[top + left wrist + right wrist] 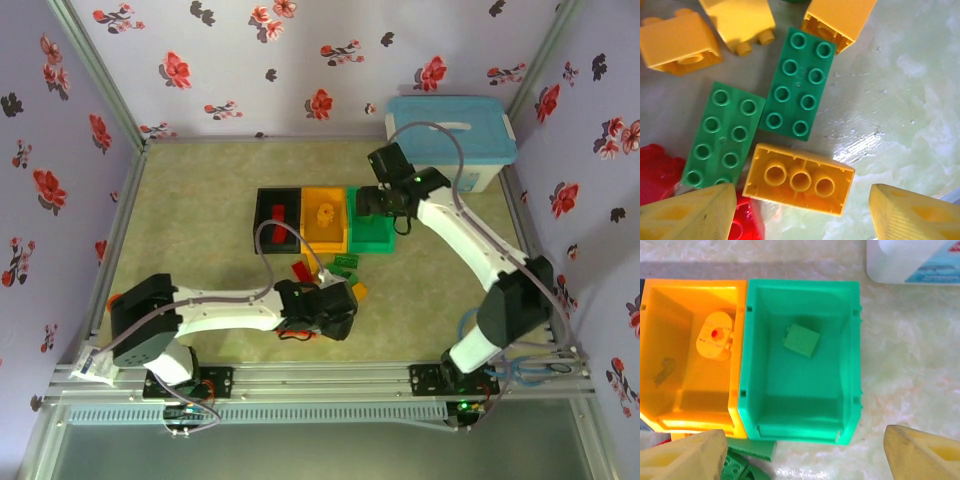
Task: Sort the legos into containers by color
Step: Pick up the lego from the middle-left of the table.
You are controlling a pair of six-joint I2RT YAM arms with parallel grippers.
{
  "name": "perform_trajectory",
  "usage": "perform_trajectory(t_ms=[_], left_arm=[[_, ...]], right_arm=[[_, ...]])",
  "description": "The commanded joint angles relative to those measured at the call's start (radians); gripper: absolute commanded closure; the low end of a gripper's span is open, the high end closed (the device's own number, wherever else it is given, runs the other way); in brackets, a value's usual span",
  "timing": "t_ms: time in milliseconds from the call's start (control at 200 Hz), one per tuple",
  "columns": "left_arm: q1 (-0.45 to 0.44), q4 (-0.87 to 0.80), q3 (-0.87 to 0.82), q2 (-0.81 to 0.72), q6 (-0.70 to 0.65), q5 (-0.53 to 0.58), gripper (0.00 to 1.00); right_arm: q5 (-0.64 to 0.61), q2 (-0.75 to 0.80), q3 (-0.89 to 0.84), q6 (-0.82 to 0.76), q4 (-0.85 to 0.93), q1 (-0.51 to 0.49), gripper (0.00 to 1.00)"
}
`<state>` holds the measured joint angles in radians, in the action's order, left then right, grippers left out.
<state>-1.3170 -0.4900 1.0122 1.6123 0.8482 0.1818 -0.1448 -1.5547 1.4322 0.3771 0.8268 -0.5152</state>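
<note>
Both gape open: right end effector (pixel 802 440) hangs over the green bin (pixel 800 427), left end effector (pixel 802 192) over a yellow brick (pixel 800 165).

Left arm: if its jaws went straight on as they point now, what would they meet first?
Probably the upturned yellow brick, lying almost centred between the open jaws of the left gripper; how far below it lies is unclear.
</note>
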Motion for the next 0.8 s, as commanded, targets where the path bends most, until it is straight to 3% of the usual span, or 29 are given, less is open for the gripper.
perform_trajectory(t_ms=[0, 370, 620, 795], left_arm=[[-0.004, -0.046, 0.056, 0.053, -0.043, -0.015, 0.3], [-0.001, -0.105, 0.091, 0.144, -0.03, -0.067, 0.32], [-0.005, -0.105, 0.106, 0.189, -0.026, -0.089, 0.33], [-0.005, -0.111, 0.11, 0.209, -0.021, -0.075, 0.42]], right_arm=[[0.031, 0.066, -0.112, 0.042, -0.033, -0.002, 0.19], [0.03, 0.242, -0.396, 0.113, -0.083, -0.002, 0.19], [0.044, 0.263, -0.441, 0.139, -0.113, -0.002, 0.21], [0.032, 0.276, -0.444, 0.142, -0.112, -0.002, 0.21]])
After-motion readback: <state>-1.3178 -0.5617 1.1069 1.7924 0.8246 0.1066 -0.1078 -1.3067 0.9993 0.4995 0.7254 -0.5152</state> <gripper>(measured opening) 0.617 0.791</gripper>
